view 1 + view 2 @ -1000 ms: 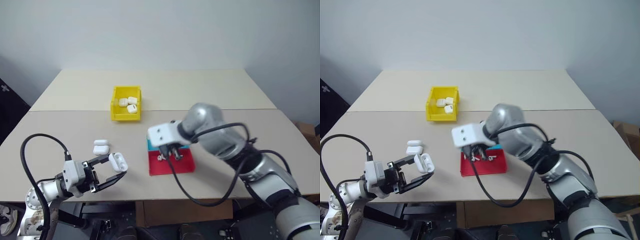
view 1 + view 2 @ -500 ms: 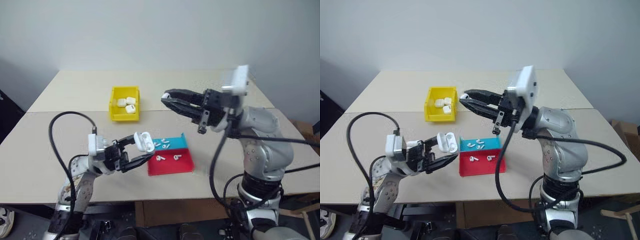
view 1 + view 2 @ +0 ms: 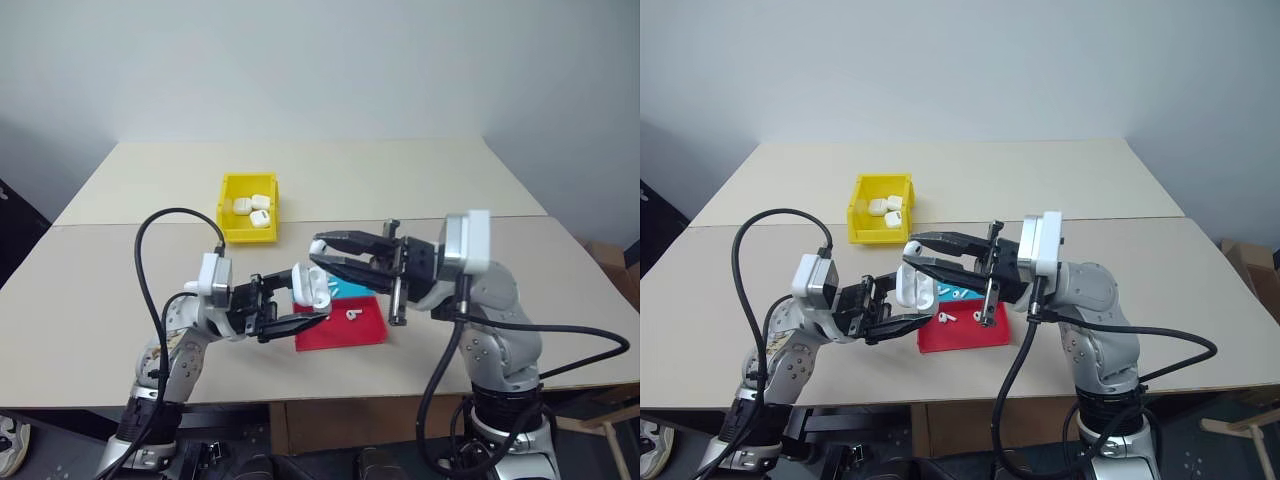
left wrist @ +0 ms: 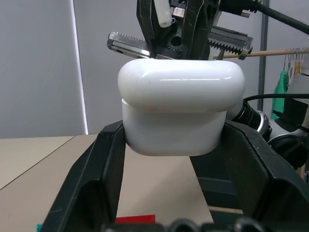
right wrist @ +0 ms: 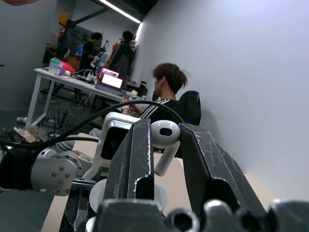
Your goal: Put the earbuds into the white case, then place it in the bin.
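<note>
Earbud (image 5: pixel 164 133) pinched in right gripper (image 3: pixel 325 252), raised over red tray (image 3: pixel 365 330). Left gripper (image 3: pixel 305 300) clamps white case (image 3: pixel 309 285), lid up, just beside. Step: insertion. Next: align stem with socket, lower gently.

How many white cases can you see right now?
4 cases. Three lie in the bin: one at its left, one at the rear, one in front. The fourth is gripped in the left pincer. More may be hidden behind the arms.
</note>
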